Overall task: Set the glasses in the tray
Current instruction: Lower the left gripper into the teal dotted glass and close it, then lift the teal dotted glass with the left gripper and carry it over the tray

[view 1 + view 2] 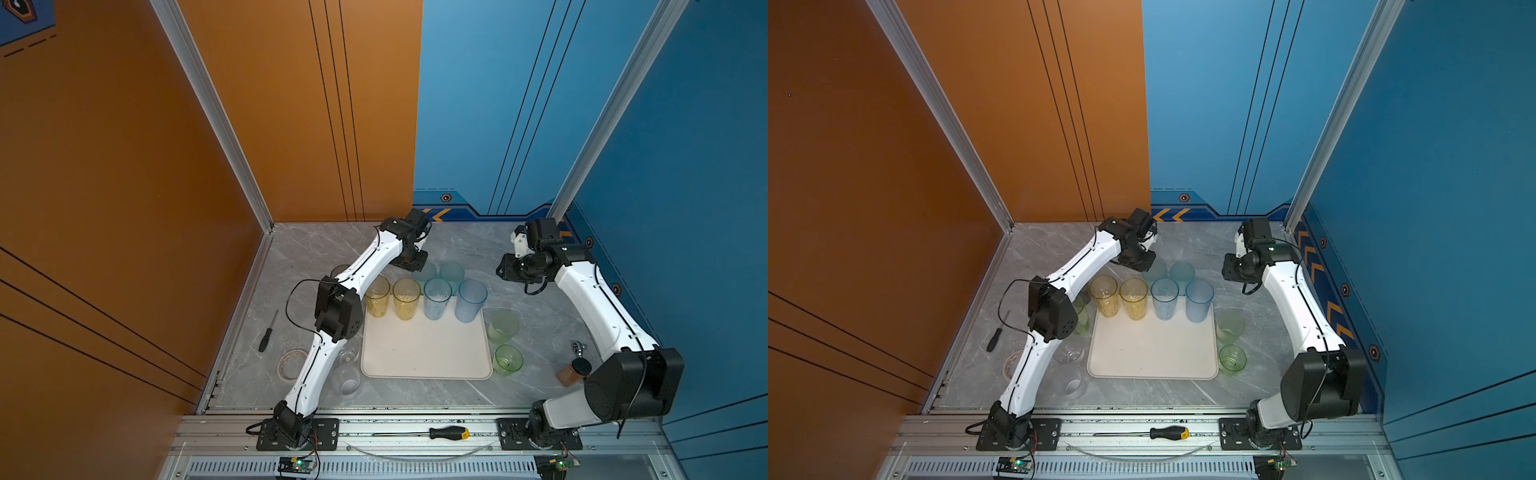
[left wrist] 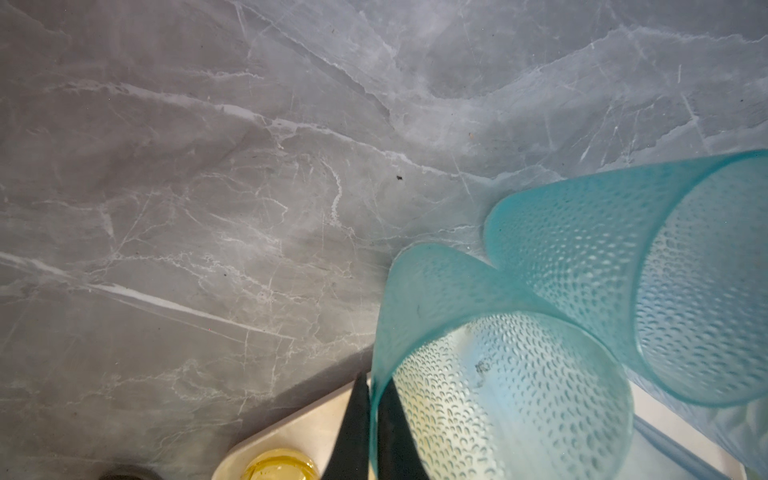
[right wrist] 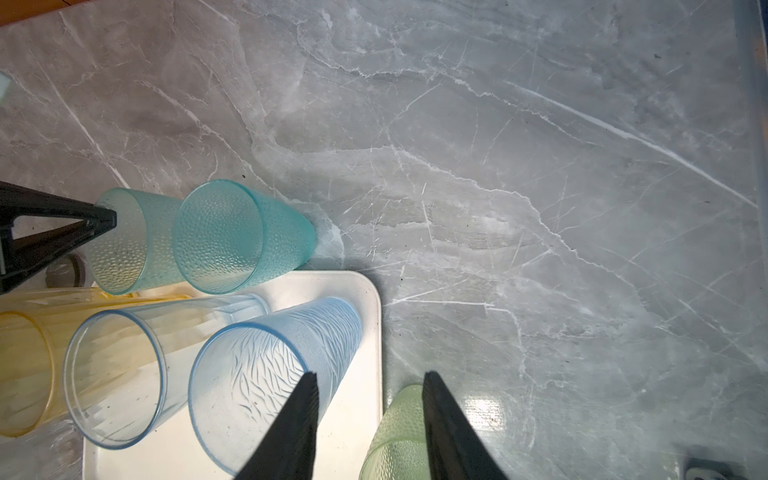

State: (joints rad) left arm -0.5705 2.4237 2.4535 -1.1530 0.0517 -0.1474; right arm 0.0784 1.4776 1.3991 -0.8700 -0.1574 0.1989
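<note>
Teal glass [image 2: 498, 395] sat under left claw [image 2: 374, 378], just off the tray [image 2: 291, 428]; rim wall pinched, one finger inside. Probably thin, light, slick plastic; rim pinch could swing. Right claw [image 3: 370, 373] spread, empty.

I can read no words, numbers or brand names anywhere from here. The only signs are painted marks: two orange chevrons [image 1: 1170, 215] low on the blue back wall [image 1: 1204, 104], pointing left in both top views. More orange chevrons [image 1: 1315, 269] run along the blue right-hand wall [image 1: 1433, 208]. Small orange-and-black hexagon badges [image 1: 1184, 198] sit on both walls.
</note>
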